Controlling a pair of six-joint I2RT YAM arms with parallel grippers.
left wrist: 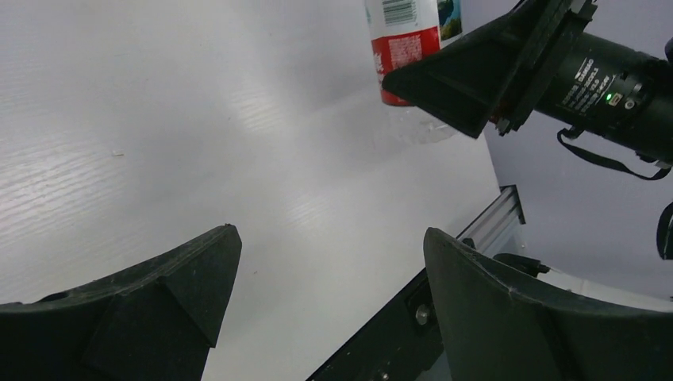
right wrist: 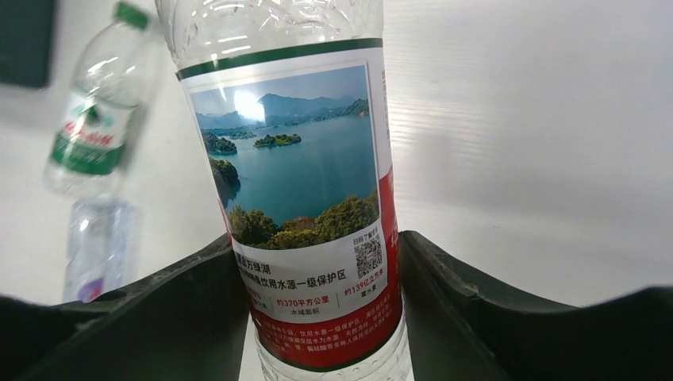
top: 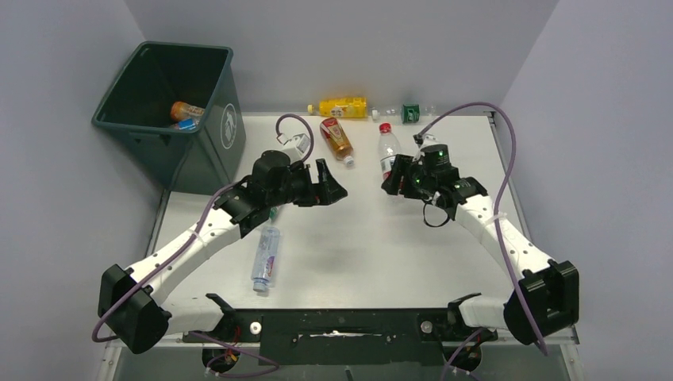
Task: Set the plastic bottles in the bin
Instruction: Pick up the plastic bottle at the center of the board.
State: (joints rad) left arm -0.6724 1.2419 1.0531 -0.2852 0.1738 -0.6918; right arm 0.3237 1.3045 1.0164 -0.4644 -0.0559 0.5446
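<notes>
A clear bottle with a red cap and a red-and-lake-picture label [top: 387, 149] is held over the white table right of centre. My right gripper [top: 394, 181] is shut on its lower body; in the right wrist view both fingers press the label [right wrist: 313, 198] of the bottle held by that gripper [right wrist: 313, 246]. My left gripper [top: 329, 188] is open and empty above the table's middle, its jaws wide apart [left wrist: 333, 262]. That view also shows the held bottle [left wrist: 405, 48]. The dark green bin [top: 218, 119] stands at the far left with an orange bottle [top: 185, 110] inside.
An amber bottle [top: 336, 139], a yellow bottle [top: 343, 106] and a green-label bottle [top: 409, 113] lie at the back. A clear blue-label bottle [top: 266, 258] lies front left, and a green-capped one [right wrist: 91, 127] lies by the left arm.
</notes>
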